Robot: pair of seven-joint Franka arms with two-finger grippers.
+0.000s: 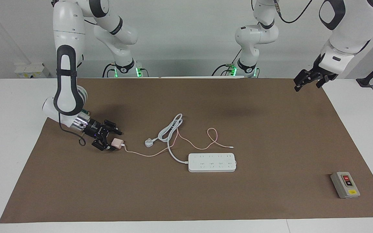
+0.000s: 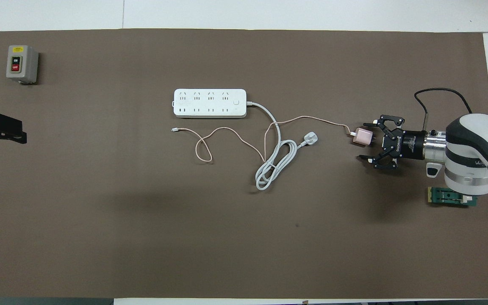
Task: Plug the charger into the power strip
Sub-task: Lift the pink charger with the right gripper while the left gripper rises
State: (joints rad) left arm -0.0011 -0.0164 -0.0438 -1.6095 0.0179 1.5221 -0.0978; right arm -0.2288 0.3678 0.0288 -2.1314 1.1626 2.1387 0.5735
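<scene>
The pale pink charger [image 1: 118, 142] [image 2: 361, 137] lies on the brown mat toward the right arm's end of the table. Its thin pink cable [image 1: 202, 146] [image 2: 227, 134] loops back toward the white power strip [image 1: 212, 162] [image 2: 209, 103]. My right gripper [image 1: 112, 140] [image 2: 363, 141] is low over the mat and open. The charger sits between its fingertips, close to one finger, and I cannot tell whether they touch. My left gripper [image 1: 303, 82] [image 2: 2, 130] hangs open and empty, high over the mat's edge at the left arm's end.
The strip's thick white cord is coiled, with its three-pin plug [image 1: 149, 142] [image 2: 310, 138] between charger and strip. A grey box with red and black buttons [image 1: 345, 185] [image 2: 22, 63] stands at the mat's corner. A small green part [image 2: 451, 197] lies under the right arm.
</scene>
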